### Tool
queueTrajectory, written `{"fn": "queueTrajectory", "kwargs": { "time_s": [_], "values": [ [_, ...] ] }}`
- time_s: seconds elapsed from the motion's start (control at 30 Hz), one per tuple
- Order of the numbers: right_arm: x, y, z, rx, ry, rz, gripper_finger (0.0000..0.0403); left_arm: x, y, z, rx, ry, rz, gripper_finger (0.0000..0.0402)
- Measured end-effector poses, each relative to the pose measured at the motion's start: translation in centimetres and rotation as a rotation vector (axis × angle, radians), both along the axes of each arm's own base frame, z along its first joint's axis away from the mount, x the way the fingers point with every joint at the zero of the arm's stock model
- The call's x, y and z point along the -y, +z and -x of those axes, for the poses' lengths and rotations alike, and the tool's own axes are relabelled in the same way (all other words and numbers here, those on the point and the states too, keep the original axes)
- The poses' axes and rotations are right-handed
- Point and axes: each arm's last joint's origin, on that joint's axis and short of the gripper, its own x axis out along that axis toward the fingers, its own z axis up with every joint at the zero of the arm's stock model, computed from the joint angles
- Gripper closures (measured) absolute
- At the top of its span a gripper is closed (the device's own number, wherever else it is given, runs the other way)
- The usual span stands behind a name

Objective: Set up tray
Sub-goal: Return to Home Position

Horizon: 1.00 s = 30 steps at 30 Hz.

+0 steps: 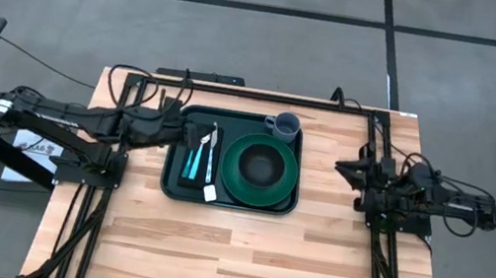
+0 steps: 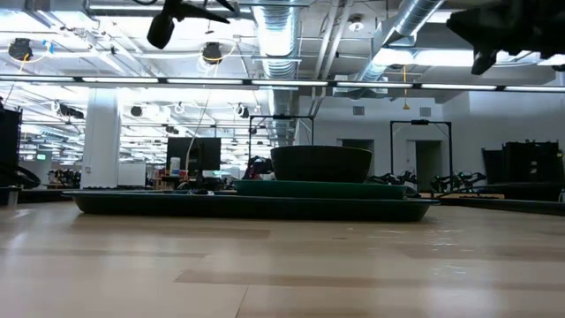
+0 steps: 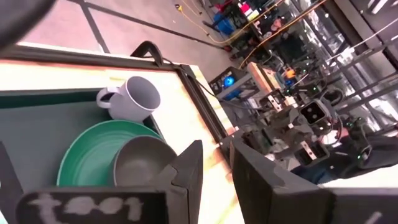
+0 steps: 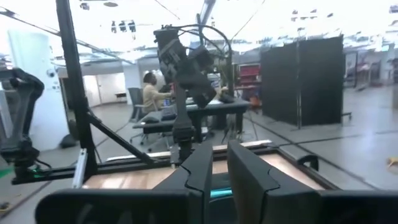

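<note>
Over the left end of the large dark green rectangular plastic tray [image 1: 231, 121], the left gripper [image 3: 216, 146] hovers with its dark fingers slightly parted and nothing between them. Under it lies the small black rectangular napkin [image 1: 185, 179] carrying the blue plastic cutlery [image 1: 194, 158]. To the right sit the round green plate [image 1: 233, 172] with a dark bowl [image 1: 262, 166] in it, and at the tray's far right corner a grey-blue mug [image 1: 283, 125]. The tray itself rests flat on the wooden table [image 1: 239, 257], toward the far side, between the two arms. Everything looks placed, so the danger lies in the retreat: if the left arm pulls back low rather than up, a finger or the wrist could catch the cutlery, skew the napkin or nudge the tray's rim. From table height the arm seems well clear, so that risk looks small. Folded at the table's right edge, the right gripper [image 4: 220, 146] waits, fingers pressed nearly together and empty.
</note>
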Motion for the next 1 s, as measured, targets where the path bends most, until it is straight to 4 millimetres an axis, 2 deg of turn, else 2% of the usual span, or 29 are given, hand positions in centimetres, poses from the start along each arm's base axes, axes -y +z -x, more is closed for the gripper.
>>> {"fn": "queueTrajectory", "kwargs": {
  "time_s": [0.17,0.43,0.5,0.7,0.8,1.0],
  "values": [
    [-0.1,-1.2,0.4,0.021,-0.016,0.035,0.0359,0.4,0.0,0.0,-0.016,-0.015,-0.035,0.0333],
    [-0.3,-3.7,-0.6,0.069,-0.009,0.052,0.0358,0.4,0.0,0.0,-0.044,-0.03,-0.09,0.0333],
    [-0.3,-3.8,-0.6,0.095,0.008,0.062,0.0358,0.4,0.0,0.0,-0.046,-0.032,-0.095,0.0333],
    [-0.3,-5.4,-0.9,-0.08,0.004,0.13,0.0358,0.4,0.0,0.0,-0.049,-0.041,-0.102,0.0333],
    [-0.3,-6.3,-1.0,-0.168,0.012,0.109,0.0359,0.5,0.0,0.0,-0.05,-0.064,-0.099,0.0333],
    [-0.2,-6.2,-1.0,-0.163,-0.006,-0.013,0.0358,0.8,-0.1,-0.1,-0.033,-0.08,-0.061,0.0333]
  ]
}}
